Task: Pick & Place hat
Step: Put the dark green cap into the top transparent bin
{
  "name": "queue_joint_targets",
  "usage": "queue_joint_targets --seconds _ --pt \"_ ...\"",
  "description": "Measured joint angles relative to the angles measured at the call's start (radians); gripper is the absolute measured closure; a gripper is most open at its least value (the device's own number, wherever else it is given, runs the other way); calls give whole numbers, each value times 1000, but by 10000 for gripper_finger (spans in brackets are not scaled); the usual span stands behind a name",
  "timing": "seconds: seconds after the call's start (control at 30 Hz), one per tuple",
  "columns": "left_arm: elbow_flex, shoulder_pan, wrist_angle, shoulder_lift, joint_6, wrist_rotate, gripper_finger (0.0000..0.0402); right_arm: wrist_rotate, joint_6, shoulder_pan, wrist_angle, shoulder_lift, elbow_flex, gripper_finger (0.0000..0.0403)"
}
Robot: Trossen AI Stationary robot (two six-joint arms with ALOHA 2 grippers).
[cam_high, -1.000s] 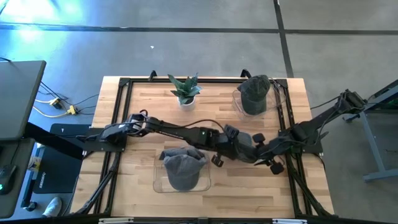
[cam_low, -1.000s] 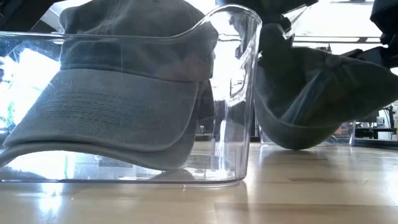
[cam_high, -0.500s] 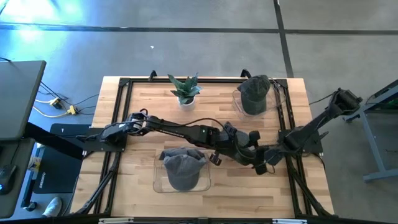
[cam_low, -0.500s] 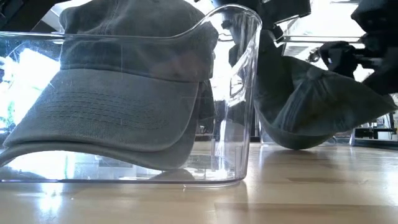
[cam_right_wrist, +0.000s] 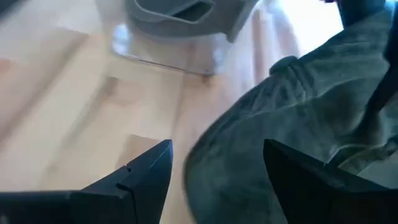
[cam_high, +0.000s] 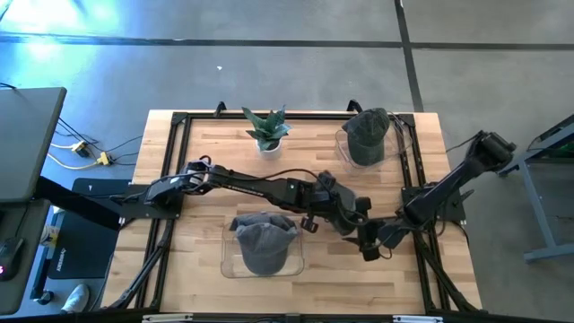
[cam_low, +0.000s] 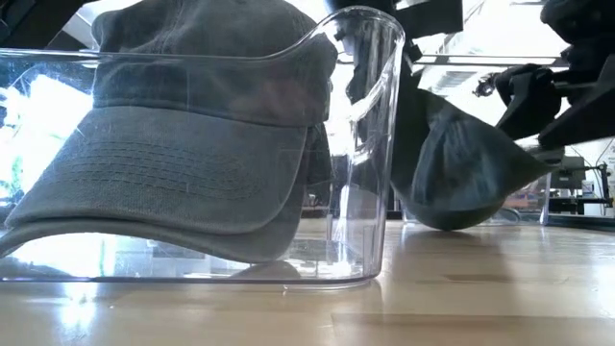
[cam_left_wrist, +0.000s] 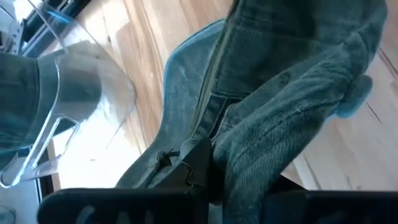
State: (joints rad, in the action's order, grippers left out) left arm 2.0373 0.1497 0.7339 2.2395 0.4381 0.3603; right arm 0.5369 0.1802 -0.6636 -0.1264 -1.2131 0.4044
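Note:
A grey-blue hat (cam_low: 461, 173) hangs from my left gripper (cam_high: 343, 217) at the table's middle right, its crown low over the wood. It also shows in the left wrist view (cam_left_wrist: 280, 118). My right gripper (cam_high: 369, 244) is open just near-right of it, and the hat's cloth (cam_right_wrist: 280, 118) lies just ahead of its fingers; whether they touch it, I cannot tell. A second grey hat (cam_high: 265, 240) sits brim-down in a clear bin (cam_low: 370, 144) at the near middle. A third hat (cam_high: 366, 135) sits in a clear bin at the far right. My left gripper is shut on a fold of the hat's cloth (cam_left_wrist: 221, 146), pinched between its two fingers at a seam by the hat's edge. The hat hangs below the fingers with its rounded crown (cam_low: 452, 216) lowest, at or just above the table top.
A small potted plant (cam_high: 266, 130) stands at the far middle. A black frame rail (cam_high: 179, 161) runs round the table top. Bare wood (cam_high: 332, 269) lies at the near right, beside the clear bin.
My right gripper has gone left, closing in beside the hanging hat. In the low view the hat, spread wide to the right before, has drawn in narrower and hangs more bunched under my left gripper.

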Motion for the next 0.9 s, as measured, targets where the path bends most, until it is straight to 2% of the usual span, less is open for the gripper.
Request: queue_joint_targets --seconds 0.2,0.27,0.33,0.43,0.5,0.77,0.9 --pt "0 0 7 0 -24 1 373 -157 72 24 -1 84 2 147" --pt "0 0 5 0 -29 2 373 -165 90 24 -4 87 2 134" --pt "0 0 6 0 -44 2 373 -128 106 20 -26 67 2 117" --pt "0 0 9 0 -66 22 373 3 113 8 -72 -2 2 99" --pt "0 0 11 0 -78 48 373 95 131 2 -113 -56 2 97" --pt "0 0 11 0 -127 87 373 335 205 9 -304 -258 2 96" --pt "0 1 11 0 -137 74 373 341 150 29 -302 -296 1 114"
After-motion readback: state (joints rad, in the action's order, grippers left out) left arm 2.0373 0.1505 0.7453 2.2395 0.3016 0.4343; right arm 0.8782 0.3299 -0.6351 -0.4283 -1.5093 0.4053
